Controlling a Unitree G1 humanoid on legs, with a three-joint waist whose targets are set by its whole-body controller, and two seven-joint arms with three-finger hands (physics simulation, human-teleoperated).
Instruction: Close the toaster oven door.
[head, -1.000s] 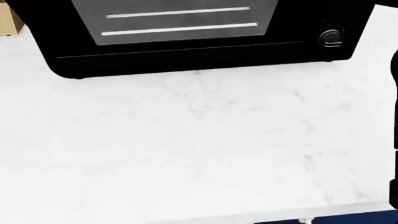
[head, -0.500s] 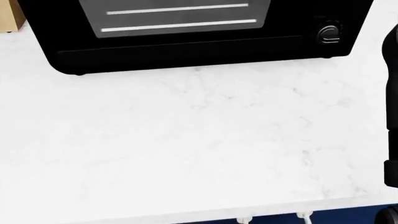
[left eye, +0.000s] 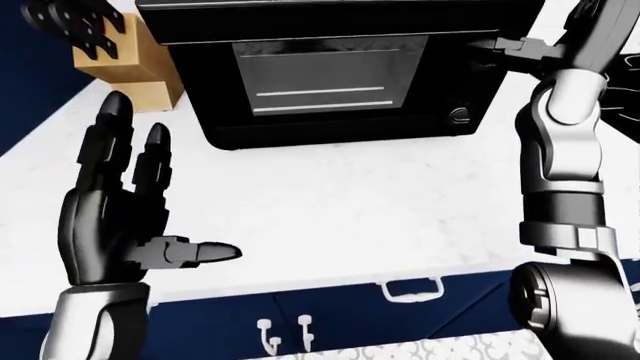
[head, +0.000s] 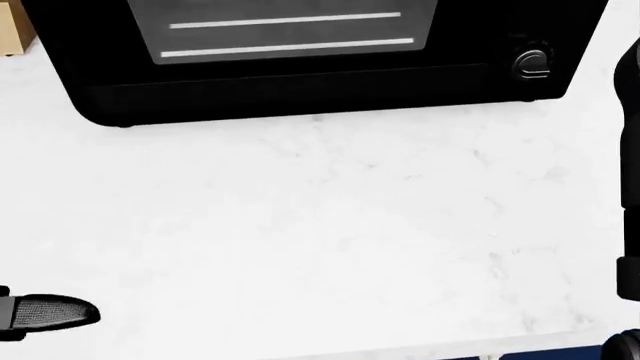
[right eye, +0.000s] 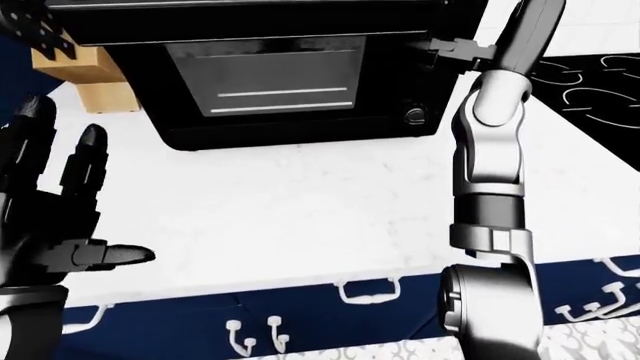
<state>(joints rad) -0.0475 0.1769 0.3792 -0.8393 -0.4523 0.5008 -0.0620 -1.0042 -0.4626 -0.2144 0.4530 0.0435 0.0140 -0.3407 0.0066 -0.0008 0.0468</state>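
Note:
The black toaster oven (left eye: 330, 82) stands on the white marble counter (left eye: 330, 202), at the top of every view. Its door (left eye: 325, 79) stands open, sticking out from the oven's top toward me, with the round knob (left eye: 460, 115) to its right. My right hand (left eye: 515, 49) is raised at the oven's upper right corner, fingers stretched out against the oven's face, holding nothing. My left hand (left eye: 165, 180) is open, palm toward the oven, held above the counter's left side and well short of the oven. Its thumb tip (head: 55, 311) shows at the head view's bottom left.
A wooden knife block (left eye: 125, 64) stands left of the oven. A black cooktop (right eye: 590, 82) lies right of the counter in the right-eye view. Blue drawers with white handles (left eye: 410, 289) run below the counter edge. My right forearm (left eye: 565, 172) stands upright at the right.
The head view has shifted slightly, so the oven sits a little lower in it. My left thumb tip has come into the bottom left. The door looks unchanged.

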